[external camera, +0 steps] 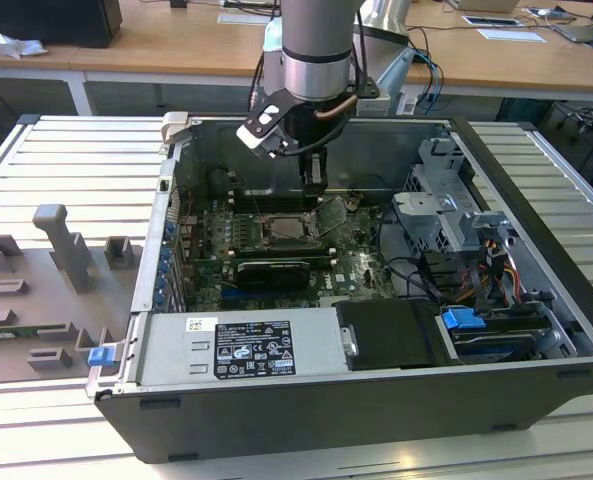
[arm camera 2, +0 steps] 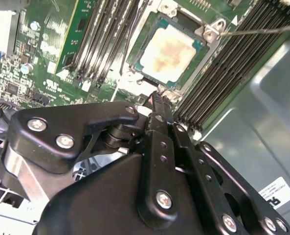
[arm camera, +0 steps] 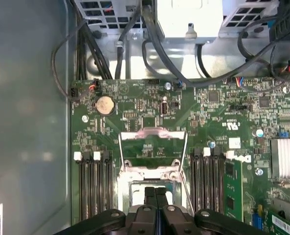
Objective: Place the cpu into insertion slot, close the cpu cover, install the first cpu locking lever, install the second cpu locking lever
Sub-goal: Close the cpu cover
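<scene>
fingers (arm camera: pixel 149 204) clenched, empty | cpu (arm camera 2: pixel 171 53) seated in insertion slot (arm camera 2: pixel 209 34) | cpu cover (arm camera: pixel 153 133) hinged open

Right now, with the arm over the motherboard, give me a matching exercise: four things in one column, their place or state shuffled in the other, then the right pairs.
Things:
1. cpu
2. cpu cover
3. gripper
4. coin battery

Places or states:
A. swung open, away from the insertion slot
B. jaws shut on nothing, just above the insertion slot
C. round and silvery, on the green board beyond the open frame
D. lying in the insertion slot, pale top up

Pairs: 1-D, 2-A, 3-B, 4-C
</scene>
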Motion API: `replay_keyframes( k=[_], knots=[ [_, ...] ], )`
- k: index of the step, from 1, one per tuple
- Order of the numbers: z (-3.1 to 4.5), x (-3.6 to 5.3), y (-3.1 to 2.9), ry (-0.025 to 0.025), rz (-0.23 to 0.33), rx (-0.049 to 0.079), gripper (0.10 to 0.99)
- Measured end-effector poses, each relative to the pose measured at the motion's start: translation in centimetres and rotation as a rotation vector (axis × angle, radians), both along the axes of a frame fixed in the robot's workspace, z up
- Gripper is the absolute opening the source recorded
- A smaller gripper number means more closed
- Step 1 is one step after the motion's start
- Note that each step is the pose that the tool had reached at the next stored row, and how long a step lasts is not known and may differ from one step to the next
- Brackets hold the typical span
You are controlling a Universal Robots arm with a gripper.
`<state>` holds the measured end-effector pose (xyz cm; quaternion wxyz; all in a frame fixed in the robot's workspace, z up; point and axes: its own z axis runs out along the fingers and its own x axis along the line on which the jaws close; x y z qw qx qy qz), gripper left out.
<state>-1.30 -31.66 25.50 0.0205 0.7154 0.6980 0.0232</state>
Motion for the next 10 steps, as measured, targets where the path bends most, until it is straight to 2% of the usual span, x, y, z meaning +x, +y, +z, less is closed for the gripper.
replay_keyframes(
  k=[10],
  knots=[
    [0.27,0.74,0.00,0.0010,0.000,0.000,0.106]
  ],
)
